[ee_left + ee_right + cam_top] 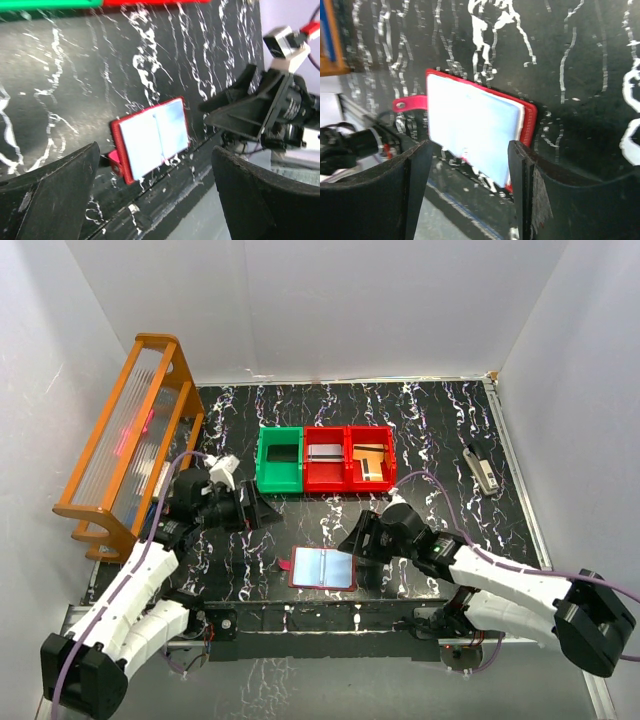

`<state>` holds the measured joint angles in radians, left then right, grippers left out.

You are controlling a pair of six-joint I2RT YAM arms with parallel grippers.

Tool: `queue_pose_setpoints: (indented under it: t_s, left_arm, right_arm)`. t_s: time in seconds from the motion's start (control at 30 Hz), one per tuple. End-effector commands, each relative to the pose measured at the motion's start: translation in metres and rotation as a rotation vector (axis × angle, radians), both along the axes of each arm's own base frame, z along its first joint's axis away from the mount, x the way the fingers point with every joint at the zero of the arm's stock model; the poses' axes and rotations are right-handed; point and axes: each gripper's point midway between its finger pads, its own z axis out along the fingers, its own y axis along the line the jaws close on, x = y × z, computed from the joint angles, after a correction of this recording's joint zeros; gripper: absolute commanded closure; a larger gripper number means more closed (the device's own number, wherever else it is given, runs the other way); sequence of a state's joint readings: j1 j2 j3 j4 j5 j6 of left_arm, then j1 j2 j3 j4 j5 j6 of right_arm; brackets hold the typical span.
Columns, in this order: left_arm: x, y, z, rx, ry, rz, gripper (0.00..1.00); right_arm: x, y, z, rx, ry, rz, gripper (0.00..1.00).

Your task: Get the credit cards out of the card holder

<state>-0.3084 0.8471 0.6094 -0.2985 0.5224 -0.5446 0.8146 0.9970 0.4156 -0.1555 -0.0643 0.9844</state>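
The card holder (322, 568) lies open on the black marbled mat near the front edge, pale blue sleeves facing up and snap tab pointing left. It also shows in the left wrist view (152, 137) and the right wrist view (475, 125). No card shows in its sleeves. Gold and brown credit cards (370, 462) lie in the right red bin. My left gripper (262, 508) is open and empty, up and left of the holder. My right gripper (352, 540) is open and empty just right of it, its fingers (555, 195) hovering by the holder's far right corner.
A green bin (279, 462) and two red bins (325, 465) stand in a row behind the holder; the middle one holds a silvery card. An orange rack (130, 430) stands at the left. A small stapler-like object (483, 468) lies at the right. White walls enclose the mat.
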Motion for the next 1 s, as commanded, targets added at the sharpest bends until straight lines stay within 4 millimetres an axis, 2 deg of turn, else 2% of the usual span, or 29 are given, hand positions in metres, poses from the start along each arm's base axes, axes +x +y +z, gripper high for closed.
queue_pose_setpoints:
  t_s: [0.0,0.17,0.37,0.6,0.87,0.97]
  left_arm:
    - [-0.028,-0.028,0.009,-0.049,0.063,-0.131,0.09]
    - [-0.043,-0.055,-0.005,0.029,0.094,-0.191,0.11]
    - [-0.055,-0.072,-0.031,0.104,0.178,-0.229,0.17]
    - [-0.072,-0.075,-0.064,0.194,0.279,-0.267,0.24]
    - [-0.078,-0.073,-0.091,0.261,0.337,-0.263,0.28]
    - [-0.081,-0.07,-0.104,0.3,0.366,-0.27,0.35]
  right_arm:
    - [0.004,0.022,0.047,0.214,-0.007,-0.034,0.41]
    - [-0.002,0.021,0.034,0.187,0.051,-0.033,0.45]
    - [-0.007,0.023,0.015,0.16,0.117,-0.023,0.53]
    - [-0.013,0.02,-0.008,0.105,0.183,-0.026,0.57]
    - [-0.021,0.012,-0.035,0.039,0.243,-0.034,0.58]
    - [-0.022,0.01,-0.04,0.023,0.256,-0.036,0.58]
